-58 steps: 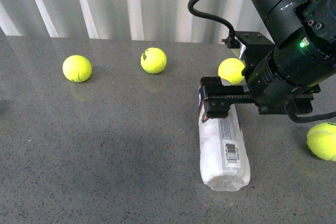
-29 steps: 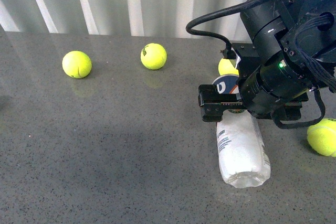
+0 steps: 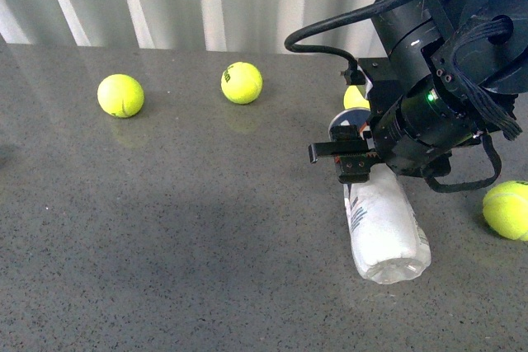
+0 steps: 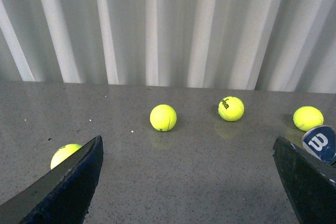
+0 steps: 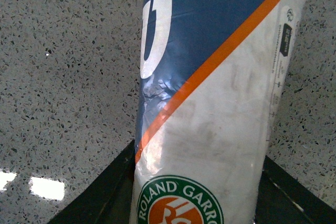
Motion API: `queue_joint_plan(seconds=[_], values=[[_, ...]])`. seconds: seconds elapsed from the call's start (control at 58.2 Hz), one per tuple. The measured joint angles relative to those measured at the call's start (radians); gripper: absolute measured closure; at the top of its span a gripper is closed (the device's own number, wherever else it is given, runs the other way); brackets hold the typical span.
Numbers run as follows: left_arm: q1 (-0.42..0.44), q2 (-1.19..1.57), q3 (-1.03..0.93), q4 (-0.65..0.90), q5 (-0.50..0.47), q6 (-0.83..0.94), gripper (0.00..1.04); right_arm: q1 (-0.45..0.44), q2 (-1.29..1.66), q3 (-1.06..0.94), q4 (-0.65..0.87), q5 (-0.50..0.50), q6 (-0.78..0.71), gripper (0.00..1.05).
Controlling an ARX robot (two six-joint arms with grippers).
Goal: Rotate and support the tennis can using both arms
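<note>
While your right gripper [image 3: 360, 169] clamps the tennis can [image 3: 386, 232] at its navy end | your left gripper [image 4: 186, 150]: jaws wide apart over grey table [image 4: 157, 198].

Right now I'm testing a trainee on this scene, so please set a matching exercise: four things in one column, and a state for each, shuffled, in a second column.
Things
1. tennis can
2. left gripper
3. right gripper
4. printed tennis ball

States
A. open, holding nothing
B. yellow-green, free of both grippers
C. shut on the tube
D. white, navy and orange label, clamped near its far end

Pairs: 1-D; 2-A; 3-C; 4-B
</note>
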Motion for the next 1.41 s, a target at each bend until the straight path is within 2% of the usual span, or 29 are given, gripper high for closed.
queue_joint_plan(seconds=[0.223, 0.481, 0.67, 0.824, 0.876, 0.927, 0.979, 1.064, 1.116, 1.167, 1.288, 1.408], values=[[0.0, 0.0, 0.0, 0.0, 0.0, 0.0, 0.07, 0.01, -0.036, -0.01, 0.0, 0.012, -0.013, 0.76], [0.0, 0.0, 0.0, 0.0, 0.0, 0.0, 0.07, 0.035, -0.13, -0.034, 0.002, 0.04, -0.043, 0.87], [0.0, 0.0, 0.0, 0.0, 0.0, 0.0, 0.07, 0.069, -0.224, -0.083, 0.066, 0.159, -0.146, 0.93], [0.0, 0.0, 0.0, 0.0, 0.0, 0.0, 0.07, 0.098, -0.314, -0.169, 0.241, 0.299, -0.35, 0.95], [0.0, 0.0, 0.0, 0.0, 0.0, 0.0, 0.07, 0.108, -0.335, -0.213, 0.354, 0.352, -0.468, 0.95], [0.0, 0.0, 0.0, 0.0, 0.0, 0.0, 0.07, 0.115, -0.343, -0.264, 0.488, 0.365, -0.624, 0.96], [0.0, 0.0, 0.0, 0.0, 0.0, 0.0, 0.07, 0.119, -0.34, -0.31, 0.605, 0.342, -0.752, 0.96], [0.0, 0.0, 0.0, 0.0, 0.0, 0.0, 0.07, 0.126, -0.318, -0.403, 0.806, 0.246, -1.027, 0.96], [0.0, 0.0, 0.0, 0.0, 0.0, 0.0, 0.07, 0.138, -0.293, -0.454, 0.886, 0.176, -1.229, 0.96], [0.0, 0.0, 0.0, 0.0, 0.0, 0.0, 0.07, 0.153, -0.269, -0.478, 0.912, 0.13, -1.347, 0.96], [0.0, 0.0, 0.0, 0.0, 0.0, 0.0, 0.07, 0.185, -0.208, -0.487, 0.951, 0.066, -1.455, 0.96], [0.0, 0.0, 0.0, 0.0, 0.0, 0.0, 0.07, 0.209, -0.145, -0.458, 0.958, 0.024, -1.469, 0.96]])
